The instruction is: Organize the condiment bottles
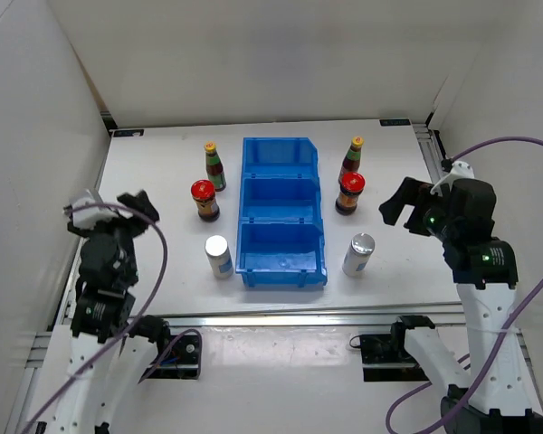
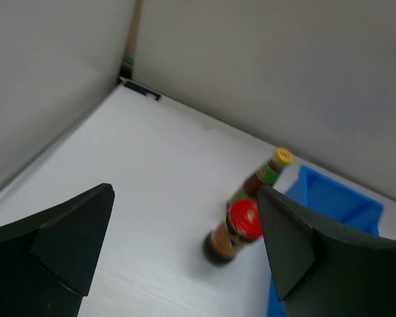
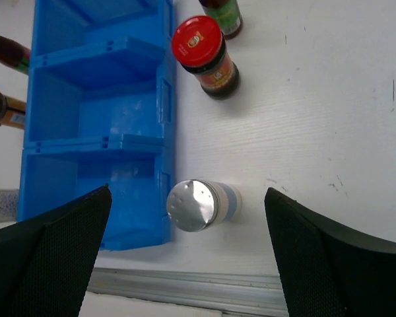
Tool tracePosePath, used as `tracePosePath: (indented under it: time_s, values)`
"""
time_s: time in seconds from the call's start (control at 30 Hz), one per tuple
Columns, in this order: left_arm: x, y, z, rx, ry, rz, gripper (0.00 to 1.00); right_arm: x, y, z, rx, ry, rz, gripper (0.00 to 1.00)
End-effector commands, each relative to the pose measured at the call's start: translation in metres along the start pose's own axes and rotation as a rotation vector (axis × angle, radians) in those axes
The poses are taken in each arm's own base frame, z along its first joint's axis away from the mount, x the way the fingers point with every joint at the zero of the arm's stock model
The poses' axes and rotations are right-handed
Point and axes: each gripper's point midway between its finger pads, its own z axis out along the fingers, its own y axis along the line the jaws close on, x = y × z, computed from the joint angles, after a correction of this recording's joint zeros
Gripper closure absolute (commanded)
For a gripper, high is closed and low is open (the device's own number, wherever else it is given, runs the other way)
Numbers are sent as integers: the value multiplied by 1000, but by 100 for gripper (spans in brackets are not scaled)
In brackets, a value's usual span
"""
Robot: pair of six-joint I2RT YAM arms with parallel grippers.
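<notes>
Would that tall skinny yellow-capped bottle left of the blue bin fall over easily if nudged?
Probably. The slim bottle stands upright, tall on a narrow base, so a push near its neck could tip it. Being round, it might then roll toward the red-lidded jar beside it.

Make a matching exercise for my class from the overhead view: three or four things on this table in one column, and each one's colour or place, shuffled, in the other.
Things:
1. blue bin
2. left red-lidded jar
3. right white bottle
4. right yellow-capped bottle

Descriptions:
A. farthest back, right of the bin
B. nearest, right of the bin
C. centre of the table, three empty compartments
D. left of the bin, middle of its row

Pairs: 1-C, 2-D, 3-B, 4-A
</notes>
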Motion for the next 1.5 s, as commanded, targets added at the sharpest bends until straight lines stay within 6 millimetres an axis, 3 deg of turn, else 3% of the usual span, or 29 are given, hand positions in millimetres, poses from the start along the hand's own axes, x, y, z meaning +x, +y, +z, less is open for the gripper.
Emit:
tracePosePath:
  time_s: [0.0,0.07,0.1,0.17,0.3,0.37,0.43,0.57,0.63,0.87,0.93,1.0,1.2,1.4,1.47]
  values:
    - [87,-3,-41,143,284,-39,0,15,-5,1,25,70,13,0]
    - [80,-13,-50,230,228,-71,0,18,-1,-4,-6,79,-6,0]
    - [73,-19,-57,295,195,-69,0,25,14,-6,-102,114,-38,0]
    - [73,-18,-58,339,166,49,0,31,26,-10,-179,131,-51,0]
    - [45,1,-56,250,107,163,0,54,29,-17,-218,216,-45,0]
    - [54,8,-59,220,203,220,0,64,19,-13,-174,246,-47,0]
    - [80,18,-61,182,298,246,0,65,15,-9,-143,257,-35,0]
    - [76,18,-67,198,261,189,0,75,15,6,-131,357,23,0]
    - [76,19,-67,201,258,212,0,90,13,13,-106,405,61,0]
    - [84,18,-65,203,286,225,0,114,5,34,86,458,37,0]
    - [84,18,-65,203,286,225,0,121,10,44,111,487,-6,0]
    - [86,17,-64,200,295,230,0,117,14,50,146,473,-33,0]
    - [89,18,-61,188,308,240,0,124,-3,65,312,501,-122,0]
    - [93,19,-59,174,323,241,0,129,-8,73,336,506,-132,0]
    - [93,19,-59,174,324,241,0,132,-8,78,335,504,-131,7]
